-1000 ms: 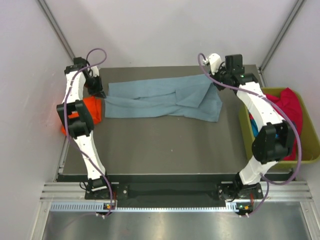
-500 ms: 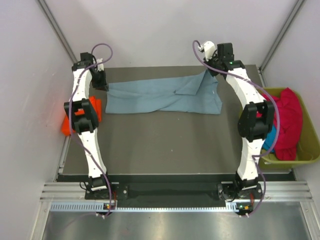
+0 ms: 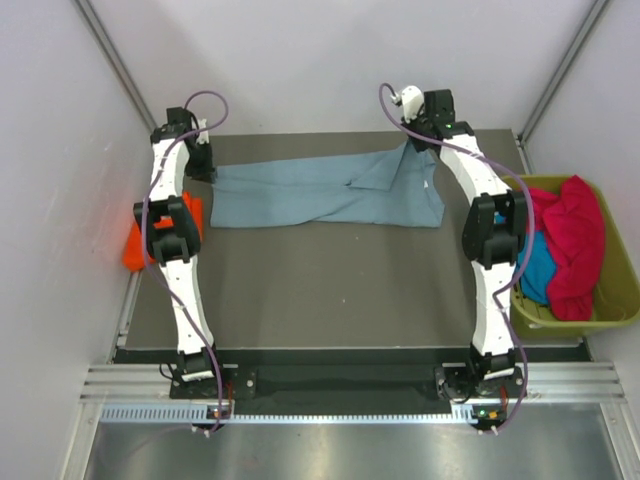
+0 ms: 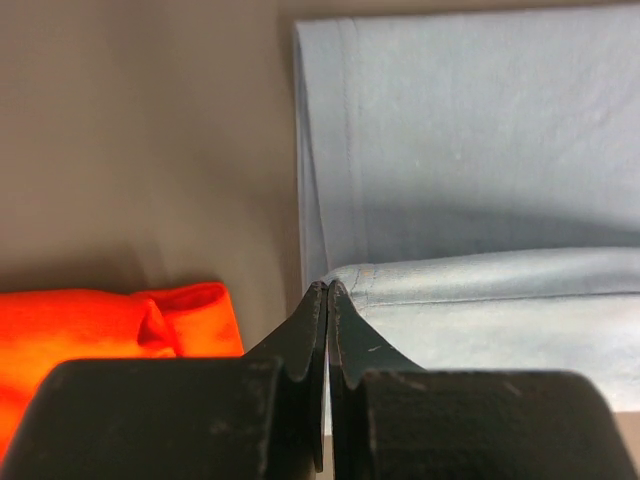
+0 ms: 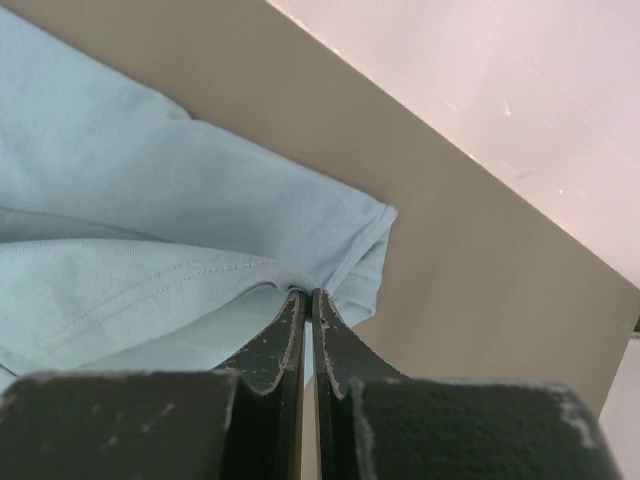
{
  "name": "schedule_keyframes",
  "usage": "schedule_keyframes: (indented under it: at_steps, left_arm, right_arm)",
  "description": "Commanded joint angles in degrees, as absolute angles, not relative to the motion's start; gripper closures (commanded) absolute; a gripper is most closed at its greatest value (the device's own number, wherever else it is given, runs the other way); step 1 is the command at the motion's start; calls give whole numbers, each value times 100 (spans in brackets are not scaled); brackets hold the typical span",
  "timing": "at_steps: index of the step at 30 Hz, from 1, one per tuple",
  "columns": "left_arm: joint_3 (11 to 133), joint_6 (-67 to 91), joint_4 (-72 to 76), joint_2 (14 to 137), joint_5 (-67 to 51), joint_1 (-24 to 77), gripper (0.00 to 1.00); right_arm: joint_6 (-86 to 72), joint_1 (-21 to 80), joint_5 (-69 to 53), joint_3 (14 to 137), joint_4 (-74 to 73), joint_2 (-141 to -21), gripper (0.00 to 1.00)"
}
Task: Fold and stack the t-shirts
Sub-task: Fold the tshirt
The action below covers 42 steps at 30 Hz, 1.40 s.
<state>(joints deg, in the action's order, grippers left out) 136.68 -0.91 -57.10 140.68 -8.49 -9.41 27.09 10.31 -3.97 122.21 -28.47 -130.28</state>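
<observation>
A dusty grey-blue t-shirt [image 3: 320, 192] lies folded lengthwise across the far part of the table. My left gripper [image 3: 208, 172] is shut on its left hem [image 4: 400, 285], the pinch showing at the fingertips [image 4: 328, 287]. At the shirt's far right corner my right gripper [image 3: 412, 143] is shut on a fold [image 5: 200, 270], which bunches at the tips [image 5: 308, 293]. An orange-red t-shirt [image 3: 132, 250] sits at the table's left edge, partly behind the left arm, and also shows in the left wrist view [image 4: 110, 325]. The crimson-pink t-shirt [image 3: 578, 235] and the teal t-shirt [image 3: 538, 272] lie in the bin.
An olive-green plastic bin [image 3: 622, 300] stands off the table's right edge. The grey table top [image 3: 330, 290] stretches bare toward the arm bases. Pale walls close in the back [image 3: 300, 60] and both sides. The far table edge meets the wall in the right wrist view [image 5: 470, 170].
Both grippers moved toward the far edge with the grey-blue shirt, drawing it into a narrower, flatter band. The right arm's elbow swung left, off the bin.
</observation>
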Motion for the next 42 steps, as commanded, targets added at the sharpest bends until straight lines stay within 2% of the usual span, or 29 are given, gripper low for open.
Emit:
schedule_keyframes:
  at_steps: [1,20,21,22,23,24,27,31,33,37,42]
  left_arm:
    - [13887,-26,-5458,13983,-607,-1002,100]
    - [14027,-9,-5221,14335,255,-853,100]
    - [14027,-9,-5212,14318,298,-826,95]
    - [14036,-9,-5186,14291,316,-800,76]
    - [14088,-9,-5203,14239,308,-748,66]
    - [14115,-9,-5229,14195,264,-730,62]
    - [14098,-9,-5282,13765,175,-624,54]
    - [13888,290,-5230,13018,54,-563,53]
    - [13361,351,-5045,12517,-506,-589,50]
    - [12263,711,-5158,12024,-1703,-571,48]
    - [10636,905,-5176,11768,-2091,-457,49]
  right_arm:
    - [2575,975,-308,12630,-2417,-13095,100]
    - [2558,1063,-44,13078,-2074,-13808,100]
    - [2566,1072,-44,13078,-2066,-13799,100]
    - [2593,1090,-27,13078,-2065,-13790,99]
    - [2593,1116,52,13078,-2065,-13781,93]
    - [2575,1125,175,13069,-2057,-13746,71]
    - [2453,1151,325,12938,-2048,-13353,50]
    - [2233,1169,168,12569,-2170,-12694,47]
    - [2049,1178,53,12297,-2249,-12438,47]
    - [1513,1195,-1164,11770,-2820,-11954,48]
    - [399,1187,-2293,11005,-2945,-12093,50]
